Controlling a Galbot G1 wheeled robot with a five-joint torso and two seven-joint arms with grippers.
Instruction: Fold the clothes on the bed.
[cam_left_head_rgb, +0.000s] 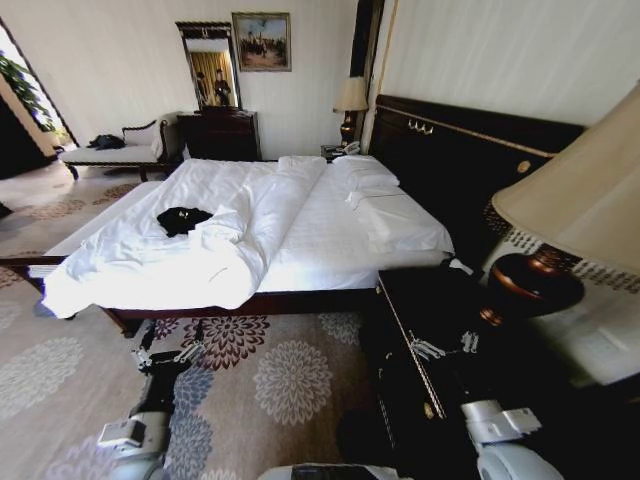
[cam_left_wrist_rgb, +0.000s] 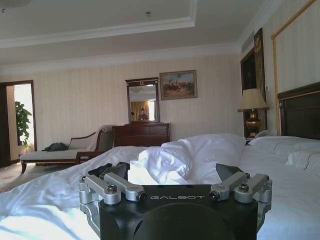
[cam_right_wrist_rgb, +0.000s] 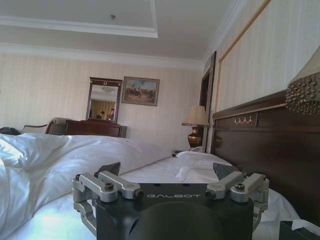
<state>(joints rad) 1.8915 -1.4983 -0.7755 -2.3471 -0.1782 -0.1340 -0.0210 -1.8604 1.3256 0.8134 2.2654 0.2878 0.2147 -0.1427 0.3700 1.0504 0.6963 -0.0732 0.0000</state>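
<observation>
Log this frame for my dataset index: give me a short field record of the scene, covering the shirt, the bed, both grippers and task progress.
clothes: black T-shirt, crumpled, unfolded
location: on the bed, on the robot's left half, beside the bunched white duvet
left gripper: low by the bed's near edge, over the carpet, open, empty
right gripper: over the dark nightstand, open, empty
contact with shirt: none
nearby: lamp on the nightstand
task progress: folding not begun

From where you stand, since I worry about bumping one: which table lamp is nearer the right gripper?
The bedside lamp on the dark nightstand, just beyond the right gripper; the other lamp stands beyond the bed.
</observation>
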